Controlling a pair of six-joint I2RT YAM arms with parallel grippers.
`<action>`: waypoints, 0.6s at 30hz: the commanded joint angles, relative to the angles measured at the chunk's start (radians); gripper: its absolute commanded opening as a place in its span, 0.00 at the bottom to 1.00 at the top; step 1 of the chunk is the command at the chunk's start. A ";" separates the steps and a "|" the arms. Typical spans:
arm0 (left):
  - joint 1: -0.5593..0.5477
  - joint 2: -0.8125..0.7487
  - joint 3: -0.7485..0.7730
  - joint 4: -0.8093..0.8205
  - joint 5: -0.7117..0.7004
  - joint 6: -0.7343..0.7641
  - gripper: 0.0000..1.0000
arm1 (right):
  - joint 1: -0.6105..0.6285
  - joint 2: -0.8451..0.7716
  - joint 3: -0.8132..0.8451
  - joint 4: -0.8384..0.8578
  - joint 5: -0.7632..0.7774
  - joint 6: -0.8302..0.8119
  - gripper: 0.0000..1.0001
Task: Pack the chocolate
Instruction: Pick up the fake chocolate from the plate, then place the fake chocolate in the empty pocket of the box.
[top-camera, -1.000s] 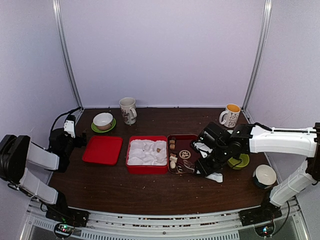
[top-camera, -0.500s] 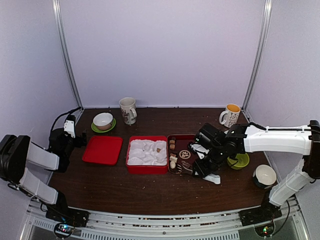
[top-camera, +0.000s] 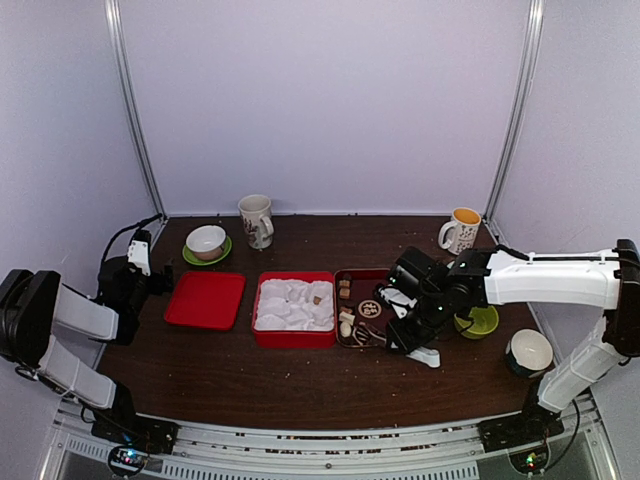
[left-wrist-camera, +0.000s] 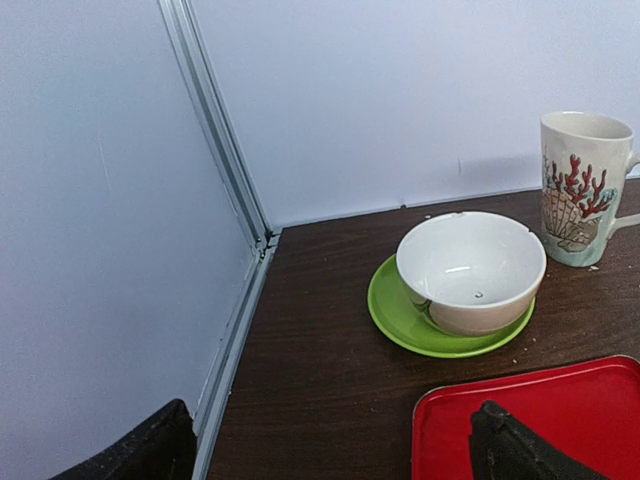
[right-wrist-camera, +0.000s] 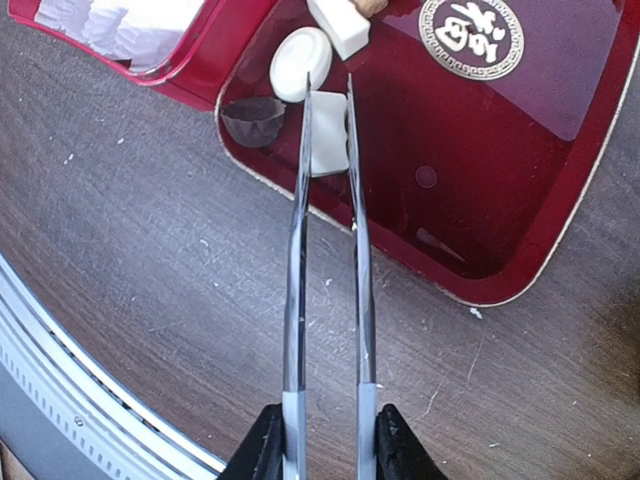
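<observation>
Steel tongs (right-wrist-camera: 296, 300), one pair, run up the middle of the right wrist view. Their handles are clamped between the two black fingers of the right gripper (right-wrist-camera: 328, 445). The two blade tips stand on either side of a white block (right-wrist-camera: 328, 147) of chocolate lying in the dark red tray (right-wrist-camera: 520, 180). They look to be touching it, though I cannot be sure they press it.

Four more pieces show in that view:
- A cream oval (right-wrist-camera: 300, 63) lies just beyond the left blade's tip.
- A second white block (right-wrist-camera: 340, 28) lies past the oval at the top edge, beside a tan piece.
- A dark fluted cup (right-wrist-camera: 254, 120) sits at the tray's corner.

One round gold emblem (right-wrist-camera: 471, 27) lies deeper in the tray, its characters too ornate to read.

From above, the tray sits just right of the red box (top-camera: 294, 340). The box's white insert (top-camera: 280, 305) holds one brown piece (top-camera: 317, 299) of chocolate on its right side. One flat red lid (top-camera: 205, 300) lies left of the box. The left gripper (left-wrist-camera: 330, 455) hangs at the lid's corner with its fingers (left-wrist-camera: 150, 450) spread wide apart.

Two mugs stand at the back of the table (top-camera: 300, 385). The shell mug (left-wrist-camera: 580, 190) is printed with red coral and a shell. The orange-lined mug (top-camera: 461, 231) has a dark pattern too small to read.

There are two white bowls. The far bowl (left-wrist-camera: 470, 270) sits on a green saucer (left-wrist-camera: 400, 320) beside the shell mug, and the near bowl (top-camera: 530, 351) stands alone near the right edge. A green bowl (top-camera: 482, 322) lies partly under the right arm.
</observation>
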 joint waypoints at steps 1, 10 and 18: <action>0.010 0.004 0.014 0.068 -0.004 -0.002 0.98 | 0.004 -0.040 0.018 0.034 0.075 -0.006 0.24; 0.009 0.004 0.015 0.067 -0.005 -0.002 0.98 | 0.002 -0.115 0.014 0.052 0.140 -0.014 0.22; 0.009 0.004 0.014 0.068 -0.005 -0.002 0.98 | 0.001 -0.151 0.014 0.101 0.118 -0.028 0.23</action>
